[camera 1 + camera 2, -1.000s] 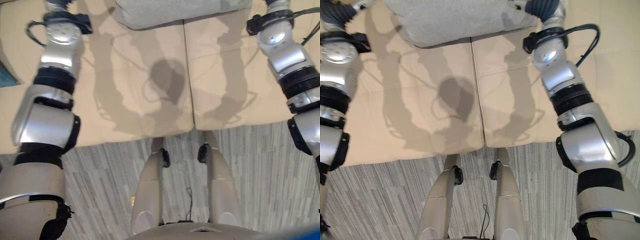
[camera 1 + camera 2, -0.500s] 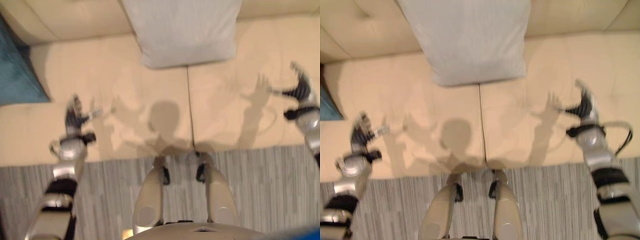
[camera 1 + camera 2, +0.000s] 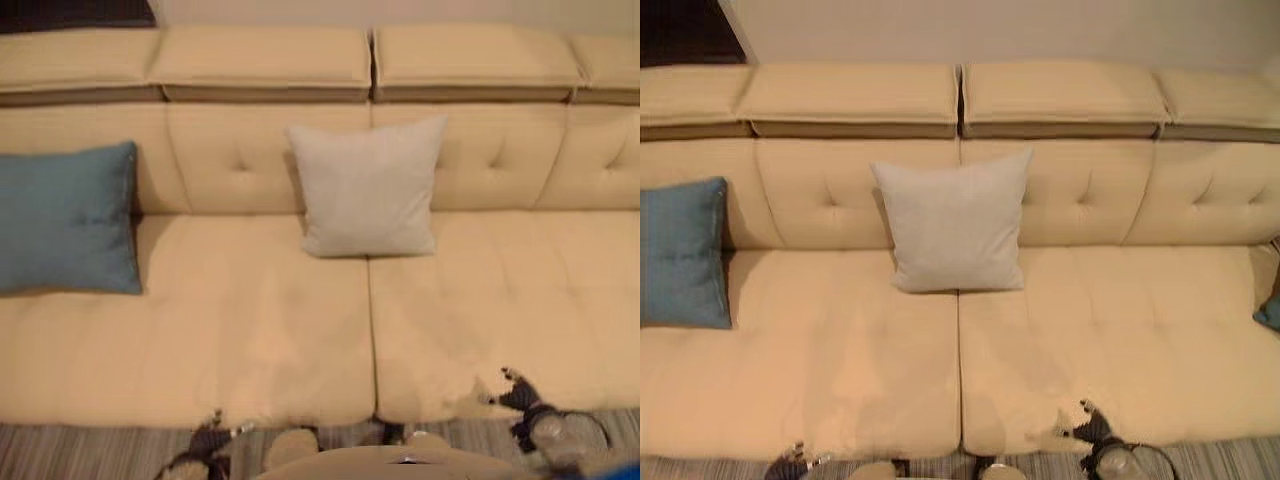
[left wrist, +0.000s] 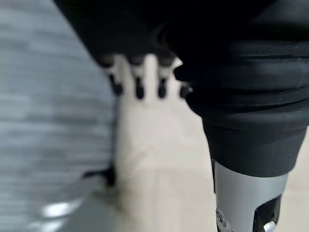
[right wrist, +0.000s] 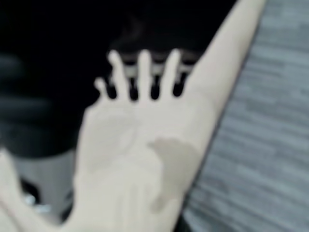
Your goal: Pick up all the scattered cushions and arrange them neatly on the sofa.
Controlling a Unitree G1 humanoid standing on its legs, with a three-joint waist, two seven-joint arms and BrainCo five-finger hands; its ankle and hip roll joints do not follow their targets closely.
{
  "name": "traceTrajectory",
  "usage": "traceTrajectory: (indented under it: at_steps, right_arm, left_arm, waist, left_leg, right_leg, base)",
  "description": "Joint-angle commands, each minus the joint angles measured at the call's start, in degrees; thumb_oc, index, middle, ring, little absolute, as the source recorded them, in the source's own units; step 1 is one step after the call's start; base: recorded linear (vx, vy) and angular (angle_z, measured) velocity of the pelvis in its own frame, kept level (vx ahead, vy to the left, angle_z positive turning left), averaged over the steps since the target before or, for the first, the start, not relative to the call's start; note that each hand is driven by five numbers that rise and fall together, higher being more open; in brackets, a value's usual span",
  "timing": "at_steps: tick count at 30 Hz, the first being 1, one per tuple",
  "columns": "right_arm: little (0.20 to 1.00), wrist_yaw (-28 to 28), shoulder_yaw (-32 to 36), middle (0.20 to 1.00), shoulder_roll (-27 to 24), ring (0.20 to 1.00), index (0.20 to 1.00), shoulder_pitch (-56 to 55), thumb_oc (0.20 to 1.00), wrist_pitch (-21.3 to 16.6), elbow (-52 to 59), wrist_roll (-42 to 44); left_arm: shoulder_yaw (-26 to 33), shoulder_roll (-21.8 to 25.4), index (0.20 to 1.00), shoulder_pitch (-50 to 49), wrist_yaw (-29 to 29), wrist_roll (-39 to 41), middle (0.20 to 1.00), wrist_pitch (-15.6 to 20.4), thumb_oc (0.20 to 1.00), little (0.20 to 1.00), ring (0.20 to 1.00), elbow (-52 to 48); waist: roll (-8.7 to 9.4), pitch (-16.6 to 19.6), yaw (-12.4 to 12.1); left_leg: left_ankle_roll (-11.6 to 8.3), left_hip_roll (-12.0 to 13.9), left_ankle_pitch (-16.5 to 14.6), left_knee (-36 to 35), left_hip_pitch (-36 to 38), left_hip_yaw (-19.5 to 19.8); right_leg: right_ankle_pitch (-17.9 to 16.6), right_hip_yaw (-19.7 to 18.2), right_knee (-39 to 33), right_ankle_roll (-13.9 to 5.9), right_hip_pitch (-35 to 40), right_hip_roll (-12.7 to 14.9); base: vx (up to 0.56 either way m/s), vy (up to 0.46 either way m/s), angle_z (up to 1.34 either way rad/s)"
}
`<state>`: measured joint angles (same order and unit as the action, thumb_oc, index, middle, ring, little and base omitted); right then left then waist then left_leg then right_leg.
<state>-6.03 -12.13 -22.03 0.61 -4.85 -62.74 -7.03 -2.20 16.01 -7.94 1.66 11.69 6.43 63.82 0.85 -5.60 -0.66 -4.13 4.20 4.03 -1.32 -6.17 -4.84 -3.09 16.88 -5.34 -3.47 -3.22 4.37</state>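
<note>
A light grey cushion (image 3: 368, 186) stands upright against the backrest of the beige sofa (image 3: 250, 330), over the seam between two seats. A blue cushion (image 3: 66, 218) leans on the backrest at the far left. My left hand (image 3: 208, 445) hangs low at the sofa's front edge, left of centre, holding nothing. In the left wrist view its fingers (image 4: 139, 82) are straight. My right hand (image 3: 520, 395) is over the front edge of the right seat, and the right wrist view shows its fingers (image 5: 144, 72) spread and empty. Both hands are well apart from the cushions.
A corner of another teal cushion (image 3: 1270, 312) pokes in at the sofa's far right. Grey striped carpet (image 3: 80, 455) runs along the front of the sofa. Bare seat lies on both sides of the grey cushion.
The camera has tilted up, bringing more of the sofa into view. Both arms have drawn back from the grey cushion to the sofa's front edge, hands empty.
</note>
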Motion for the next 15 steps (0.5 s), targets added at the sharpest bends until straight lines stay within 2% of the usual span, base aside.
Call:
traceTrajectory:
  at_steps: [1,2,3,4,5,6,8,11,12,13,15]
  right_arm:
    - [1.0,-0.2,0.4,1.0,-1.8,1.0,1.0,4.3,1.0,0.1,-1.3,-0.3]
    - [1.0,-0.2,0.4,1.0,-1.8,1.0,1.0,4.3,1.0,0.1,-1.3,-0.3]
    - [1.0,0.5,0.0,1.0,-0.9,1.0,1.0,4.3,1.0,0.8,-3.0,-0.6]
    - [1.0,0.6,-0.2,1.0,-0.6,1.0,1.0,4.4,1.0,1.0,-3.4,-0.6]
    - [1.0,0.6,-0.2,1.0,-0.6,1.0,1.0,4.4,1.0,1.0,-3.4,-0.6]
    - [1.0,0.3,-0.8,1.0,-0.3,1.0,1.0,4.5,1.0,1.3,-5.1,-1.5]
    - [1.0,0.3,-1.2,1.0,0.2,1.0,1.0,4.8,1.0,1.9,-6.0,-2.3]
    - [1.0,-0.2,-1.2,1.0,0.9,1.0,1.0,5.4,1.0,2.7,-7.2,-2.7]
    - [1.0,-0.2,-1.2,1.0,0.9,1.0,1.0,5.4,1.0,2.7,-7.2,-2.7]
    - [1.0,-0.5,-1.1,1.0,1.2,1.0,1.0,5.2,1.0,3.0,-7.1,-3.0]
    - [1.0,-0.5,-1.3,1.0,1.3,1.0,1.0,5.2,1.0,3.1,-7.2,-3.3]
  left_arm:
    - [-1.2,0.5,1.0,4.6,0.2,-3.0,1.0,0.5,1.0,1.0,1.0,1.6]
    - [-1.2,0.5,1.0,4.6,0.2,-3.0,1.0,0.5,1.0,1.0,1.0,1.6]
    - [-2.1,-0.4,1.0,4.7,0.2,-3.3,1.0,0.7,1.0,1.0,1.0,1.5]
    - [-2.6,-0.7,1.0,5.0,0.3,-3.4,1.0,0.8,1.0,1.0,1.0,1.2]
    - [-2.6,-0.7,1.0,5.0,0.3,-3.4,1.0,0.8,1.0,1.0,1.0,1.2]
    - [-4.9,-1.2,1.0,6.2,0.4,-4.4,1.0,0.8,1.0,1.0,1.0,0.0]
    - [-6.2,-1.4,1.0,7.5,0.6,-5.0,1.0,0.8,1.0,1.0,1.0,-0.4]
    - [-7.3,-1.9,1.0,9.2,1.2,-5.7,1.0,1.0,1.0,1.0,1.0,-1.0]
    - [-7.3,-1.9,1.0,9.2,1.2,-5.7,1.0,1.0,1.0,1.0,1.0,-1.0]
    - [-7.4,-1.7,1.0,9.4,1.2,-6.4,1.0,0.9,1.0,1.0,1.0,-1.1]
    - [-7.4,-0.9,1.0,9.7,1.2,-6.5,1.0,0.4,1.0,1.0,1.0,-1.1]
  waist:
    - [2.55,-3.6,-1.5]
    - [2.64,-3.5,-1.4]
    - [2.25,-2.2,-1.3]
    - [1.98,-1.8,-1.2]
    - [1.98,-1.8,-1.2]
    - [1.49,-1.4,-0.4]
    - [1.6,-1.4,0.2]
    - [1.55,-2.2,0.6]
    - [1.57,-2.1,0.6]
    - [1.53,-2.4,0.4]
    - [1.3,-3.4,-0.5]
  left_leg:
    - [-2.31,-3.2,-6.9,13.7,2.2,6.4]
    - [-2.27,-3.3,-6.8,13.6,2.0,6.5]
    - [-2.18,-4.1,-7.8,13.8,3.9,10.5]
    - [-2.11,-4.3,-8.2,12.6,5.1,11.7]
    - [-2.11,-4.3,-8.2,12.6,5.1,11.7]
    - [-1.24,-4.7,-10.3,9.8,6.5,12.1]
    - [0.3,-5.5,-13.1,7.2,7.6,11.3]
    - [1.68,-7.5,-13.5,6.1,6.7,10.7]
    - [1.7,-7.6,-13.5,6.1,6.7,10.7]
    - [2.19,-7.9,-13.5,5.6,6.0,9.5]
    - [2.64,-7.3,-13.0,6.2,5.0,7.1]
  right_leg:
    - [2.6,-0.5,4.2,-4.53,1.7,1.7]
    - [2.5,-0.4,4.2,-4.55,1.5,1.8]
    - [1.7,-2.3,4.5,-4.79,0.7,1.8]
    - [1.3,-3.1,4.4,-4.94,0.4,1.8]
    - [1.3,-3.1,4.4,-4.94,0.4,1.8]
    - [0.2,-3.8,4.7,-5.8,-0.8,2.6]
    - [-1.5,-4.6,5.0,-6.65,-2.8,4.0]
    - [-5.5,-5.0,4.1,-9.02,-6.9,7.1]
    - [-5.5,-5.0,4.1,-9.02,-7.0,7.1]
    - [-6.5,-4.0,2.8,-9.75,-8.4,8.7]
    - [-4.6,-1.1,5.1,-9.03,-9.5,8.8]
  base:
    - [-0.1,0.069,-0.33]
    - [-0.12,0.143,-0.41]
    - [-0.12,0.16,-0.37]
    - [-0.12,0.159,-0.31]
    - [-0.19,0.19,-0.43]
    - [-0.19,0.169,-0.44]
    - [-0.25,0.225,-0.32]
    - [-0.27,0.21,-0.3]
    - [-0.31,0.17,-0.45]
    - [-0.32,0.135,-0.59]
    - [-0.41,0.143,-0.88]
